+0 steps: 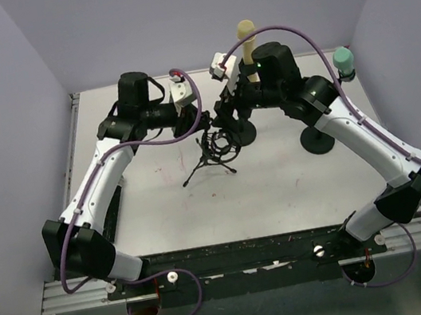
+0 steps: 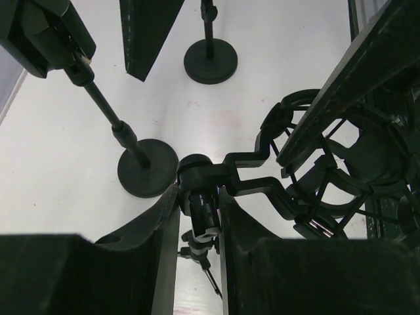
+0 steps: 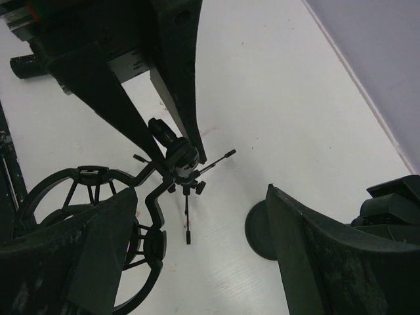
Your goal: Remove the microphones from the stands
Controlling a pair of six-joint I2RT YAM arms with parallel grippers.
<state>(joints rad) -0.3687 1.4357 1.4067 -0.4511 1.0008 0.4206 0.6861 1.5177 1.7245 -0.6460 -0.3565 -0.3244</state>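
The white surface (image 1: 280,186) runs from a metal rail at its 6 o'clock edge to low walls at 9, 12 and 3 o'clock. Three black stands rest directly on it. A small tripod stand (image 1: 210,165) has its thin legs splayed just to the 9 o'clock side of the middle. A round, flat stand base (image 1: 243,132) sits close by at about 2 o'clock, partly covered in the top view. A second round base (image 1: 318,140) lies well apart at 3 o'clock. A faint reddish mark (image 2: 223,118), perhaps a stain, shows between the stands.
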